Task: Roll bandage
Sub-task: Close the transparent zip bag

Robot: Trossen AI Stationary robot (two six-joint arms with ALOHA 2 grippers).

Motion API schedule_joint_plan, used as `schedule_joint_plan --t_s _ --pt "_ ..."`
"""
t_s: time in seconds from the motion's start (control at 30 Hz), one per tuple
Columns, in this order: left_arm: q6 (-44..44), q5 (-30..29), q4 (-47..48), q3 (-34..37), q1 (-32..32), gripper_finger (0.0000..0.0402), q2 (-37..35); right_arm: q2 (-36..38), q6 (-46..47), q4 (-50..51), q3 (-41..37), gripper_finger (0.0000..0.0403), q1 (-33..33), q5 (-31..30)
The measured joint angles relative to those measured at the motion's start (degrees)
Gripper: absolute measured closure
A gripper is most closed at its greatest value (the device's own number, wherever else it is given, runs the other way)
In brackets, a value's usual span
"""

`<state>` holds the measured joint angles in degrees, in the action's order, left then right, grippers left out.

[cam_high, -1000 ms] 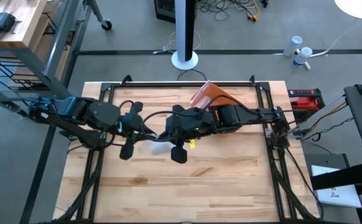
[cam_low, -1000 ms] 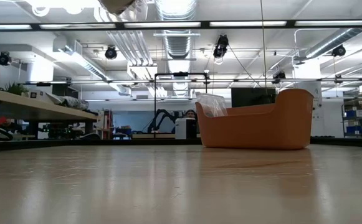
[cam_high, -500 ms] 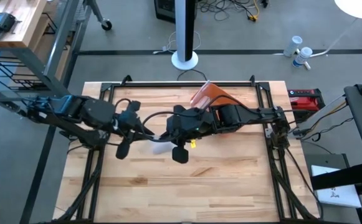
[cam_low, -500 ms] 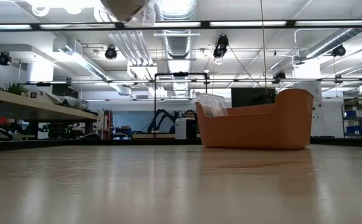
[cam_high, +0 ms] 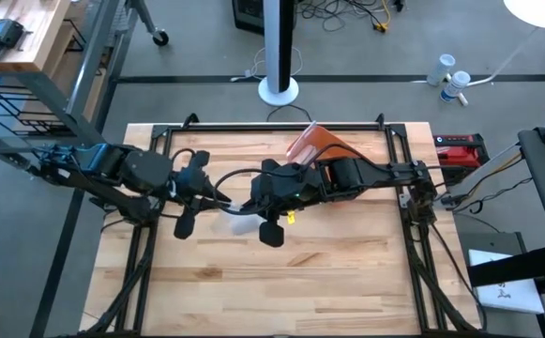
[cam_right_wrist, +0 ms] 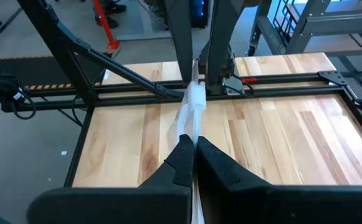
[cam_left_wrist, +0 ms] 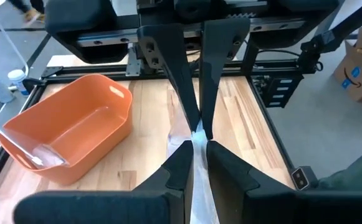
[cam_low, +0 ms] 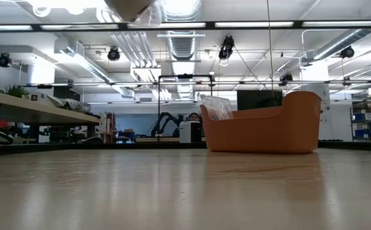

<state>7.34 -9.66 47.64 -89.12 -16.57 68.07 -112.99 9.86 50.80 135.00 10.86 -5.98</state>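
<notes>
A white bandage [cam_high: 236, 208] hangs as a bunched strip between my two grippers, above the middle of the wooden table [cam_high: 347, 272]. My left gripper [cam_high: 222, 201] is shut on its left end. My right gripper [cam_high: 251, 205] is shut on its right end. The two grippers face each other, close together. In the left wrist view the strip [cam_left_wrist: 199, 186] runs from my left gripper [cam_left_wrist: 197, 163] to the right gripper's fingertips [cam_left_wrist: 198, 127]. The right wrist view shows the strip [cam_right_wrist: 193, 106] running to the left gripper [cam_right_wrist: 197, 71]. My left gripper pinches the bandage's left end [cam_left_wrist: 199, 155] between its two fingers. The fingers come in about level from the table's left. The strip is lifted clear of the table and runs nearly straight to the other gripper. My right gripper pinches the bandage's right end [cam_right_wrist: 192, 138] between its two fingers. The fingers come in about level from the table's right, along the strip. The bandage is bunched, so the number of layers cannot be told. It is held clear of the table.
An orange bin [cam_high: 321, 143] stands at the table's far edge behind the right arm, with a clear plastic wrapper [cam_low: 217, 105] in it. A black frame [cam_high: 403, 188] runs around the table. The near half of the table is bare wood.
My left gripper has moved a little toward the table's left edge, still shut on the bandage. The strip between the grippers is now slightly longer. My right gripper has kept still.
</notes>
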Motion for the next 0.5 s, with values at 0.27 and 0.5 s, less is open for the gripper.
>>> schedule_joint_plan --t_s 0.27,0.5 --pt "-0.9 -1.0 -0.7 0.0 0.1 0.0395 1.9 0.0 0.6 0.0 0.0 0.0403 0.0 0.2" --pt "-0.9 -0.4 -1.6 0.1 0.1 0.0384 2.7 0.0 0.3 0.2 -0.1 0.0403 0.1 0.5"
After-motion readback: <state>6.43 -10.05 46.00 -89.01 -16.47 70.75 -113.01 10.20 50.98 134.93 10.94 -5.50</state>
